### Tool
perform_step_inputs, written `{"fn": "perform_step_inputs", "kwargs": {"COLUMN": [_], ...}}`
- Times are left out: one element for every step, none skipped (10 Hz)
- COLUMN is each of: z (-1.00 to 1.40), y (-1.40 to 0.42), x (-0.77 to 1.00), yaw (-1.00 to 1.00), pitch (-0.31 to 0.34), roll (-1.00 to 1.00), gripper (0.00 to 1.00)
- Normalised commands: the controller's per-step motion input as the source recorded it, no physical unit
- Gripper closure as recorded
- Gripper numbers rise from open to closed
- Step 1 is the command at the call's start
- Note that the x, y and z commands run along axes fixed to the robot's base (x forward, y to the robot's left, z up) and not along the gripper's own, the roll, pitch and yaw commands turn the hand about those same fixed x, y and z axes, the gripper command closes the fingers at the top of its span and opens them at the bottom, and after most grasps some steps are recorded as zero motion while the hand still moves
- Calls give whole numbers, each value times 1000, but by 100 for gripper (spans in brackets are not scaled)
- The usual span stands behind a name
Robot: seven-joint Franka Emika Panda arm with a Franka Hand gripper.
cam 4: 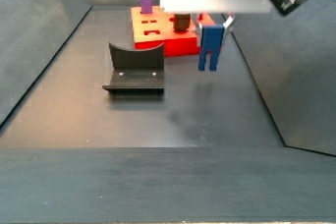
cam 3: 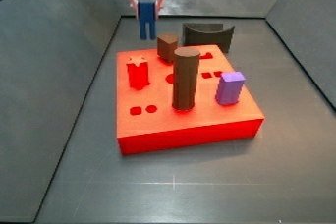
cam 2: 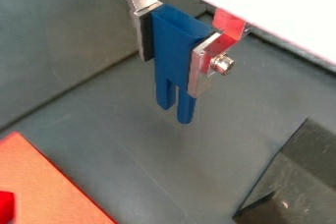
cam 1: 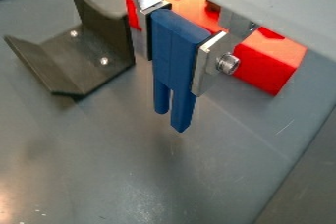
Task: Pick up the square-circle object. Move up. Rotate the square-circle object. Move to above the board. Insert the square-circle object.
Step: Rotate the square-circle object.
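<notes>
The square-circle object [cam 1: 175, 81] is a tall bright-blue block hanging upright, its two prongs pointing down. My gripper [cam 1: 182, 46] is shut on its upper part, a silver finger on each side, as both wrist views show [cam 2: 175, 51]. In both side views the blue block [cam 3: 147, 20] [cam 4: 210, 51] hangs off the floor beside the board, not over it. The board [cam 3: 184, 125] is a thick red slab with shaped holes; it also shows in a wrist view [cam 1: 262, 61].
On the board stand a tall dark-brown cylinder [cam 3: 187, 79], a shorter brown piece [cam 3: 167, 47], a lilac block [cam 3: 233, 86] and a red piece [cam 3: 138, 73]. The dark fixture [cam 4: 136, 71] stands on the grey floor near the board. Sloped grey walls enclose the floor.
</notes>
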Motion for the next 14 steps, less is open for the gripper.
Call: {"fn": "perform_step_inputs", "kwargs": {"z": [-535, -338, -194, 0, 1000, 1000, 1000, 918, 758, 530, 350, 168, 0, -12], "y": [8, 8, 8, 0, 0, -1, -1, 1, 4, 7, 9, 11, 0, -4], "x": [23, 28, 33, 0, 0, -13, -31, -27, -23, -14, -12, -8, 0, 4], "yaw": [-45, -43, -42, -41, -42, -42, -42, -43, -44, -45, -46, -47, 1000, 1000], "pitch": [-40, -36, -32, -26, -8, 5, 28, 38, 45, 51, 58, 65, 5, 5], "roll": [-30, -33, -35, -36, -38, -39, -40, -39, -37, -35, -33, -31, -2, -2], "gripper": [100, 100, 100, 0, 0, 0, 0, 0, 0, 0, 0, 0, 0, 0]}}
